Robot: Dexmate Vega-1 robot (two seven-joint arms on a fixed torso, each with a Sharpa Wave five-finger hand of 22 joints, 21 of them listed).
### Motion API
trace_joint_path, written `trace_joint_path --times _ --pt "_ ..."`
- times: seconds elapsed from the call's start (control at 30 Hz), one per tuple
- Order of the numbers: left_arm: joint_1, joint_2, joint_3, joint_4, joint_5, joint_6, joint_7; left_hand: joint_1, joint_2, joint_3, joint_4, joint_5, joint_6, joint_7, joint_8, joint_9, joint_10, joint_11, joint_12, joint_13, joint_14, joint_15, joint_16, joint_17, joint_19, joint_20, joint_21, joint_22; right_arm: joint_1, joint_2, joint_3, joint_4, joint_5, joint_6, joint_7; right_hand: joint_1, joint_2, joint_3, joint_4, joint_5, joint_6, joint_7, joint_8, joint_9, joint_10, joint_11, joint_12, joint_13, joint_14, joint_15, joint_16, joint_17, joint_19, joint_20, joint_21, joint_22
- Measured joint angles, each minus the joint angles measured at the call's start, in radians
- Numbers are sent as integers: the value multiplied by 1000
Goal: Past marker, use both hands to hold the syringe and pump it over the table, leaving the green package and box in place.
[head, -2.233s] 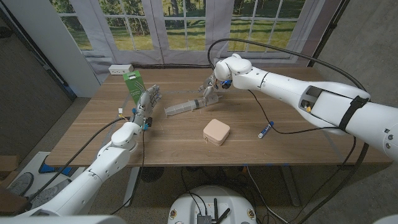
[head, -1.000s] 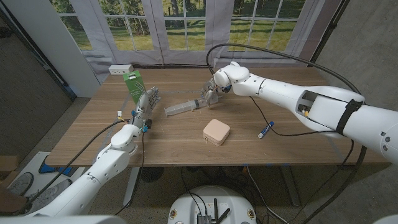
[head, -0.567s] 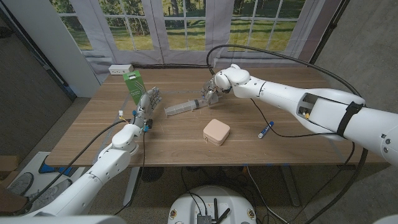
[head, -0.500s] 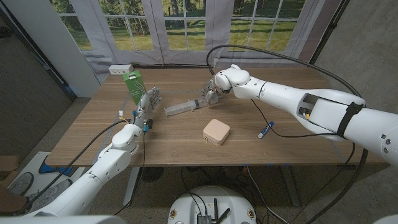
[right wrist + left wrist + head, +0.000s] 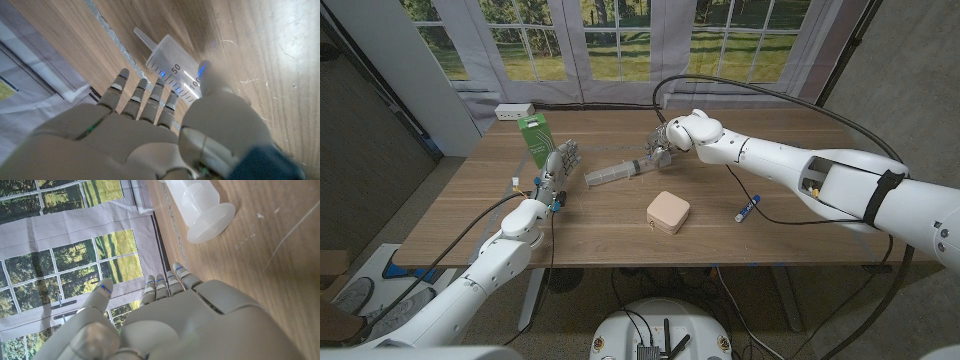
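1. Two robot arms reach over the wooden table (image 5: pixel 620 215) in the head view, one from each bottom corner.
2. The syringe (image 5: pixel 616 172) lies on its side near the table's middle, its barrel running from about 8 o'clock to 2 o'clock across the picture.
3. The right hand (image 5: pixel 663 143) sits at the syringe's 2 o'clock end. In the right wrist view its fingers (image 5: pixel 150 100) are straight and spread over the marked barrel of the syringe (image 5: pixel 172 70), with the thumb beside it; nothing is clasped, and the hand is part open. Whether the fingertips touch the barrel cannot be told.
4. The left hand (image 5: pixel 558 166) stands at 9 o'clock of the syringe, near it but apart, fingers upright and parted, holding nothing. The left wrist view shows the same hand (image 5: pixel 165 320) with fingers extended and the syringe (image 5: pixel 200 205) lying on the wood beyond them.
5. The green package (image 5: pixel 533 136) stands upright at 11 o'clock of the left hand, just beside it.
6. The pale box (image 5: pixel 667 212) rests at 5 o'clock of the syringe, near the table's front.
7. The marker (image 5: pixel 747 208) lies at 3 o'clock of the box, well apart, under the right arm.
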Motion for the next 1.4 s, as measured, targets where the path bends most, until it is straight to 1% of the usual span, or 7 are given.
trace_joint_path --times 0.13,0.2,0.3,0.5,0.93,1.13,1.4 --pt "4 0 0 -3 0 -2 2 0 0 4 -4 0 0 0 0 0 0 0 0 0 0 0 0 0 1 1 0 0 -6 -3 3 -2 -5 0 -15 24 3 -7 1 0 23 -2 9 0 32 -20 0 0 58 0 32 4 24 -23 0 0" --pt "6 0 0 -5 0 -3 3 0 0 4 -4 0 0 0 0 0 0 0 0 0 0 0 0 0 5 5 0 0 -10 -5 5 -2 -7 1 -23 36 0 -13 1 0 34 -1 10 0 44 -29 0 1 88 -2 48 5 43 -28 0 0" --pt "9 -1 0 -8 0 -3 3 -4 -4 4 -4 0 0 0 0 0 0 0 0 0 0 0 0 0 5 5 0 0 -11 -5 6 -2 -9 2 -32 42 2 -18 1 0 37 -2 10 0 50 -35 0 3 115 -3 61 9 48 -34 0 0" --pt "15 -1 0 -13 -1 -4 9 -4 -4 6 -3 0 0 0 0 0 0 0 0 0 0 0 0 0 5 5 0 0 -24 -12 14 -8 -13 4 -47 60 10 -31 5 0 62 -2 16 0 82 -53 -1 5 121 -3 71 14 55 -41 0 0" --pt "21 -3 -1 -17 -1 -5 13 -4 -4 8 0 0 0 0 0 0 0 0 0 0 0 0 0 0 5 5 0 0 -45 -30 33 -27 -15 9 -84 72 22 -67 10 -3 157 11 68 8 185 -50 19 31 130 -2 106 28 73 -59 0 0" --pt "21 -3 -2 -17 -4 -5 13 -7 -1 8 0 0 0 0 0 0 5 6 0 0 0 0 0 0 5 5 0 0 -57 -49 49 -56 -14 12 -97 72 22 -78 13 1 173 20 70 9 205 -47 26 31 143 -3 121 32 82 -68 0 0" --pt "18 -7 -1 -9 -6 -5 9 -8 0 8 0 0 0 0 0 0 5 6 0 0 0 0 0 0 5 5 0 0 -73 -78 74 -100 -14 12 -110 72 22 -82 9 1 184 30 74 9 223 -30 26 31 153 -3 137 37 96 -82 0 0"
